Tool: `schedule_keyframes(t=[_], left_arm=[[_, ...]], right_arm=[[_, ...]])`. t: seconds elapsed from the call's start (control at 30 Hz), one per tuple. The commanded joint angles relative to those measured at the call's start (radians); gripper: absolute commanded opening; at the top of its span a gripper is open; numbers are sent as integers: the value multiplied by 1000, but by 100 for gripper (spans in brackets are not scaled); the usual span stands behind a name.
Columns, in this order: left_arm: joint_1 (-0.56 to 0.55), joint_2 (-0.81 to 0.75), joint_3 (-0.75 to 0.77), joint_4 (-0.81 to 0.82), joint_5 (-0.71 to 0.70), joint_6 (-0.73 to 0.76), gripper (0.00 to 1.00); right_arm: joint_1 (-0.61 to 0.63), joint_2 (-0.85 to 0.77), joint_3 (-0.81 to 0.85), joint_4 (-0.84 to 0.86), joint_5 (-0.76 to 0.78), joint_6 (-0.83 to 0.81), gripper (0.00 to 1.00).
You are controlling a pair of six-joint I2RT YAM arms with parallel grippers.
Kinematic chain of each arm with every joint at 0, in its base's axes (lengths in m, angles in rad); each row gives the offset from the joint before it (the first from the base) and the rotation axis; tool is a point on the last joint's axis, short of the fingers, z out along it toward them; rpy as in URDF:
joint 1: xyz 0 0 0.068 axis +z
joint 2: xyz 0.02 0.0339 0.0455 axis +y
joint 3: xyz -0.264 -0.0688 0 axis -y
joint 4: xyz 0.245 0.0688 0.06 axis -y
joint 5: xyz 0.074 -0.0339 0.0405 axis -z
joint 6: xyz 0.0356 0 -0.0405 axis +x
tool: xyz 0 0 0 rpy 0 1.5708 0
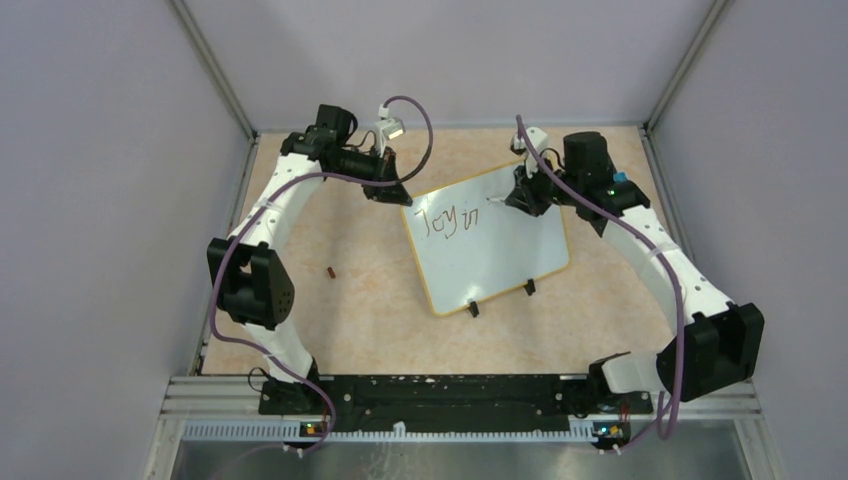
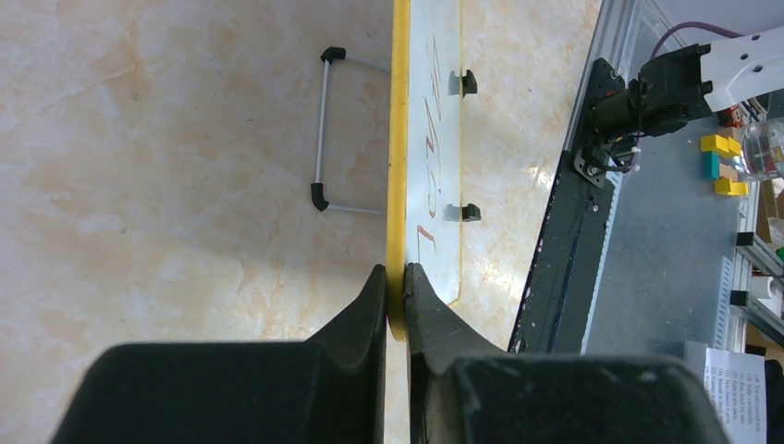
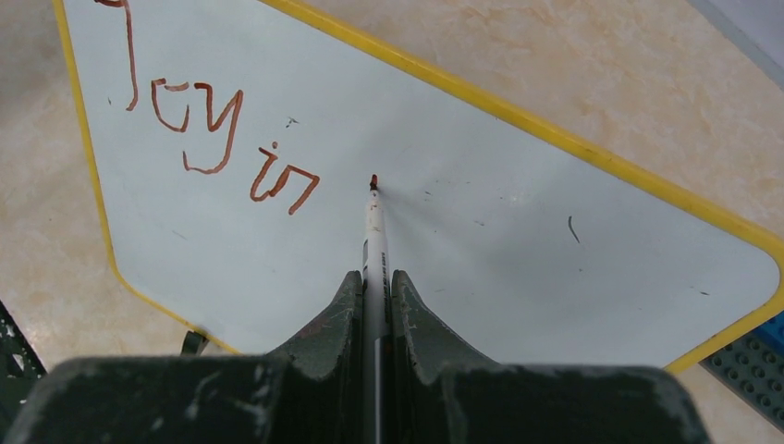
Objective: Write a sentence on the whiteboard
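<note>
The whiteboard [image 1: 500,255], white with a yellow rim, lies tilted on the beige table. My left gripper [image 1: 403,200] is shut on the rim at its far left corner. In the left wrist view the jaws [image 2: 398,277] pinch the yellow edge [image 2: 398,139]. My right gripper [image 1: 517,198] is shut on a thin white marker [image 3: 373,231]. The marker's reddish tip rests at the board [image 3: 518,231], just right of the last word. The sentence [image 3: 222,139] reads "Joy in" in reddish-brown on one line [image 1: 452,220].
A small brown cap [image 1: 331,271] lies on the table left of the board. Two black clip feet [image 1: 474,308] sit on the board's near edge. A wire stand [image 2: 324,129] shows behind the board. A dark blue studded plate [image 3: 753,361] lies by its far right corner.
</note>
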Motion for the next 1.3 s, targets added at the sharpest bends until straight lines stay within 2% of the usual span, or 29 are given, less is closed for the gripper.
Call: schedule_keyframes(t=[0.0,0.33,0.9,1.27], left_arm=[[-4,-18,-2,30,13,11,0],[-4,-18,2,29,13,8,0],[-4,-20,0,30,8,6,0],[-4,-14,5,32,5,2,0]], right_arm=[[16,-38,-42,15,16,-21,0],[38,-85,-134,15,14,-15,0],[31,-49,-18,42,61,8,0],[6,-49,-31,28,93,-7,0]])
